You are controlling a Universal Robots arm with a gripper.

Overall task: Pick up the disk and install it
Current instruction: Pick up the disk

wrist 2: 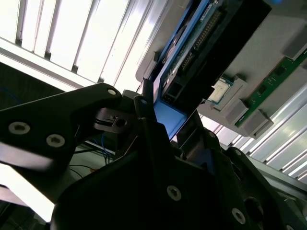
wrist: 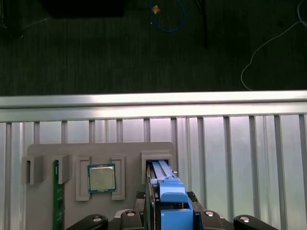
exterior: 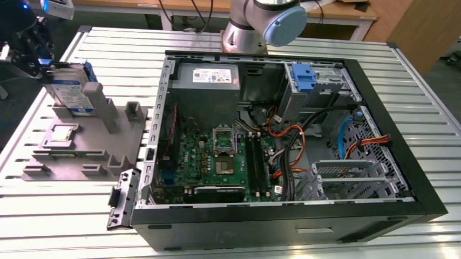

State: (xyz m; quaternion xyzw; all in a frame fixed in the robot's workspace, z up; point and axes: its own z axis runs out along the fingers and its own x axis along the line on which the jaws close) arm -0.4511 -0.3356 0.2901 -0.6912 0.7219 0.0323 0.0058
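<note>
The disk, a grey drive with a white-and-blue label in a blue carrier, stands on edge and tilted at the back of a grey parts fixture, at the exterior view's left. My gripper reaches it from above and is shut on its upper end. In the first wrist view the carrier's blue end tab sits between my fingers, above the fixture's slot. In the second wrist view my gripper clamps the blue carrier edge of the disk. I cannot tell if the lower end still rests in the slot.
An open computer case lies on the slatted metal table, with a grey power supply, a motherboard and a silver drive bay carrying a blue bracket. The fixture also holds a processor chip and a green memory stick.
</note>
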